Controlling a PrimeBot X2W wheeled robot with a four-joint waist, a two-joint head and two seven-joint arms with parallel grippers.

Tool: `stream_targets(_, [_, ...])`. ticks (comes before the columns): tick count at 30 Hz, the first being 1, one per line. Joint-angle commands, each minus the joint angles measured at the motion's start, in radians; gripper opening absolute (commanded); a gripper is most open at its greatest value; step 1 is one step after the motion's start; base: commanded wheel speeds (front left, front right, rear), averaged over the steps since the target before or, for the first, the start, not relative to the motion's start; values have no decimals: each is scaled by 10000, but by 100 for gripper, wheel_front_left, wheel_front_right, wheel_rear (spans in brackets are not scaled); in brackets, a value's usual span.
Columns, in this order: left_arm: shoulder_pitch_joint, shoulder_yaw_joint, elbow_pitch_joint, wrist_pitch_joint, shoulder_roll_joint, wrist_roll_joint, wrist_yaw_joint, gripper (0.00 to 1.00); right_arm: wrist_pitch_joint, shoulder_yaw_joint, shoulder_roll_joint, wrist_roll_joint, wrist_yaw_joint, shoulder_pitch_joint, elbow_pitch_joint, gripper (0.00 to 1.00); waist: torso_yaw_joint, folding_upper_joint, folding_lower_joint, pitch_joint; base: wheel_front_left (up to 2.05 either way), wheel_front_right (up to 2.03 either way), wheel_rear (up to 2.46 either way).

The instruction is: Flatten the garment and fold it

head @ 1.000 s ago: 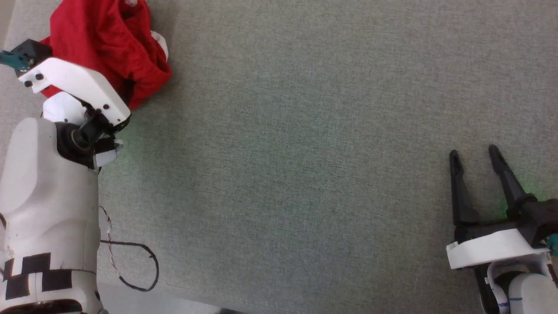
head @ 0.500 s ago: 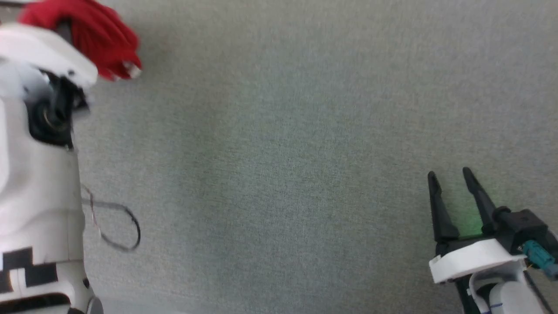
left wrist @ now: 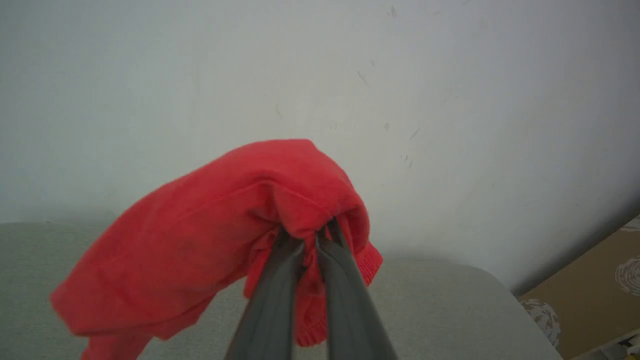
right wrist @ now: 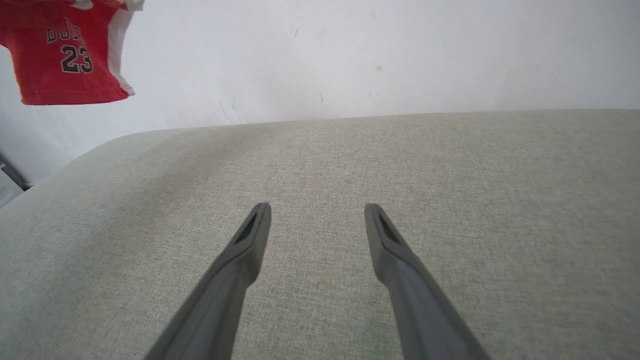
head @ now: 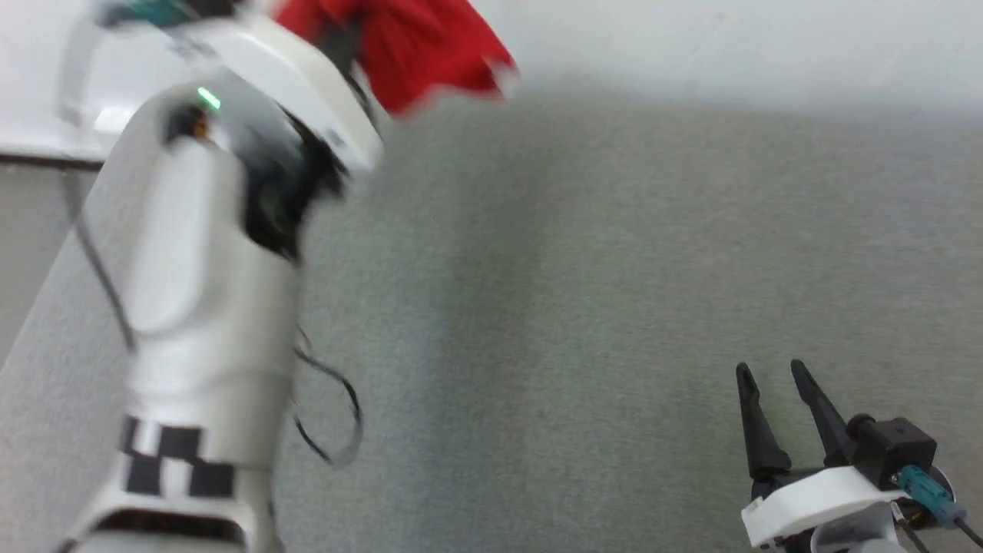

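Note:
The garment (head: 415, 54) is a bright red piece with white trim, blurred at the top of the head view. It hangs bunched from my left gripper (left wrist: 307, 235), whose fingers are shut on a fold of it above the grey-green fabric table (head: 576, 307). In the right wrist view the garment (right wrist: 65, 55) hangs at the upper left, clear of the table, showing dark lettering and the number 23. My right gripper (head: 770, 370) stands open and empty low over the table at the lower right; in its own view the right gripper (right wrist: 317, 207) has bare fabric between its fingers.
A pale wall (head: 729, 38) rises just behind the table's far edge. A dark cable loop (head: 338, 415) hangs beside my left forearm (head: 215, 269). Brown patterned floor (left wrist: 590, 280) shows past the table's rounded corner.
My left gripper has shut on the garment and lifted it off the table. The head view has tilted up toward the wall. The right gripper stays open.

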Motion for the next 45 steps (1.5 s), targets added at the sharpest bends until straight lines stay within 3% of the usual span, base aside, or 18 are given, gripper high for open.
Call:
stream_targets(1, [714, -374, 304, -16, -258, -59, -138, 0, -78, -47, -1, 127, -19, 135, 111, 100, -783, -1, 3, -654, 0, 0, 0])
stream_targets(8, [2660, -1746, 1712, 241, -555, -479, -81, 0, -118, -23, -1, 275, -19, 217, 276, 100, -1453, -1, 3, -662, 0, 0, 0])
stream_targets(11, [3391, -2695, 2092, 740, -566, -1228, -40, 0, -125, 7, -1, 308, -19, 246, 310, 100, -1642, -1, 3, -652, 0, 0, 0])
stream_targets(14, [3913, -3633, 2258, 1286, -569, -1805, 296, 0, -128, -11, -1, 363, -19, 266, 325, 100, -1716, -1, 3, -684, 0, 0, 0])
stream_targets(17, [4078, -3884, 2174, 1243, -570, -2153, 546, 0, -129, -18, -1, 391, -19, 298, 317, 100, -1733, -1, 3, -745, 0, 0, 0])
stream_targets(18, [4132, -3923, 2112, 1160, -570, -2297, 682, 94, -129, -22, -1, 406, -19, 326, 314, 100, -1726, -1, 3, -791, 0, 0, 0])
stream_targets(19, [4162, -3899, 1983, 1020, -570, -2463, 756, 100, -129, -38, -1, 421, -19, 361, 308, 100, -1699, -1, 3, -839, 0, 0, 0])
stream_targets(24, [4082, -3015, 1110, -163, -519, -3013, 1047, 100, -130, -107, -1, 451, -19, 536, 281, 100, -1479, -1, 3, -1092, 0, 0, 0])
stream_targets(29, [4458, -1859, -118, -1613, -13, -3275, 1287, 100, -130, -32, -1, 490, -19, 643, 257, 100, -1391, -1, 3, -1333, 0, 0, 0])
stream_targets(33, [5454, -1352, -1237, -3192, 664, -2623, 1666, 100, -131, -33, -1, 553, -19, 712, 215, 100, -1381, -1, 3, -1490, 0, 0, 0])
stream_targets(37, [6757, -1022, -2358, -5264, 1034, -1798, 1663, 100, -131, 29, -1, 604, -19, 795, 173, 100, -1413, -1, 3, -1571, 0, 0, 0])
stream_targets(41, [7966, -1015, -3257, -5825, 1211, -344, 1814, 100, -131, 33, -1, 578, -19, 856, 239, 100, -1379, -1, 3, -1581, 0, 0, 0])
stream_targets(45, [8897, -623, -4432, -5851, 710, 1154, 1812, 100, 87, 116, -1, 659, -19, 788, 423, 100, -1332, -1, 3, -1508, 0, 0, 0])
